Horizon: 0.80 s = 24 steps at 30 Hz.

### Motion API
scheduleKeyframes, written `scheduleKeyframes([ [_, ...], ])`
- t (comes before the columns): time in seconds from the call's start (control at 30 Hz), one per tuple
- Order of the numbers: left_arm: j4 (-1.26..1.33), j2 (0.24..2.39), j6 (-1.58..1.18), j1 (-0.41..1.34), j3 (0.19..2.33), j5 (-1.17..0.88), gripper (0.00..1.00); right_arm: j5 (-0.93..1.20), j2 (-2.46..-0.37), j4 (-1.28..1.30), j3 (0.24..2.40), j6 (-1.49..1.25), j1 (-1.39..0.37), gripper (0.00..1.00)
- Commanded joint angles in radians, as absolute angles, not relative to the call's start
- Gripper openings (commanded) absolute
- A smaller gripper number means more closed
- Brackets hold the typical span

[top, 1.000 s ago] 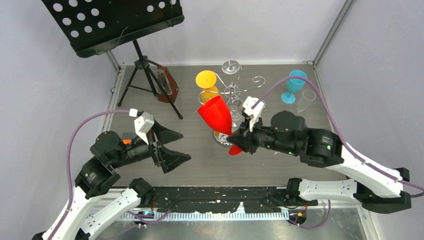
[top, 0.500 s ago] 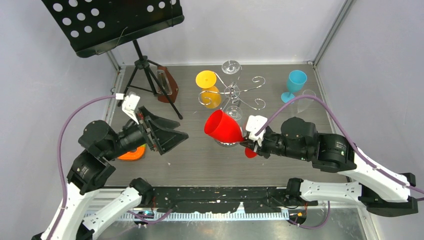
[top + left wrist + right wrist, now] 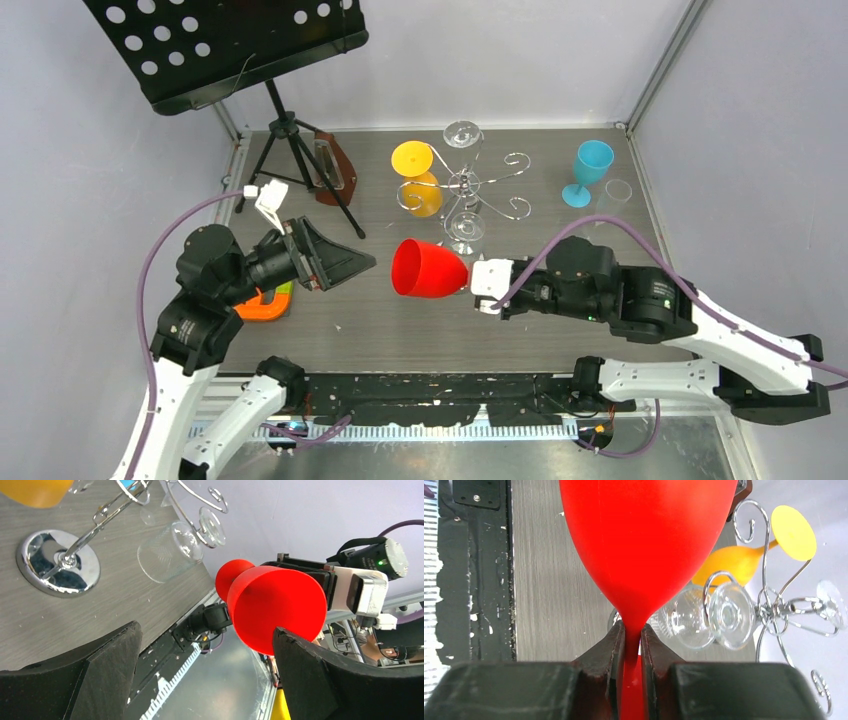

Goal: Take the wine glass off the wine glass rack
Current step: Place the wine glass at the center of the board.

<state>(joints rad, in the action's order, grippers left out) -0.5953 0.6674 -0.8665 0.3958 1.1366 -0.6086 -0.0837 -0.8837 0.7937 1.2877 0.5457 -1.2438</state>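
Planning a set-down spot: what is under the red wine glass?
The red wine glass lies sideways in the right end effector, held above the grey table. The patch straight beneath its bowl is covered from above, so it cannot be seen.

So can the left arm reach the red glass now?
Probably yes: the left arm points its open jaws at the red glass, held by its stem in the right arm, with nothing between.

The wine glass (image 3: 428, 269) is red, the wine glass rack (image 3: 50, 577) shiny chrome.
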Motion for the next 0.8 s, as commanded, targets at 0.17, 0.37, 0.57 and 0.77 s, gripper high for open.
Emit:
scheduleKeyframes([
  [0.17,-0.596,0.671,-0.856,0.34,1.094,-0.749,1.0,-0.108,-1.004,0.693,1.405,0.648,-1.273,0.06],
  [0.37,-0.642,0.664,-0.813,0.324,1.087,-0.77,0.96,-0.125,-1.068,0.679,1.449,0.664,-1.3,0.06],
  [0.57,-0.729,0.661,-0.742,0.321,1.109,-0.752,0.84,-0.171,-1.104,0.671,1.46,0.672,-1.315,0.06],
  [0.77,-0.75,0.657,-0.722,0.321,1.11,-0.757,0.59,-0.217,-1.134,0.687,1.468,0.675,-1.327,0.06],
])
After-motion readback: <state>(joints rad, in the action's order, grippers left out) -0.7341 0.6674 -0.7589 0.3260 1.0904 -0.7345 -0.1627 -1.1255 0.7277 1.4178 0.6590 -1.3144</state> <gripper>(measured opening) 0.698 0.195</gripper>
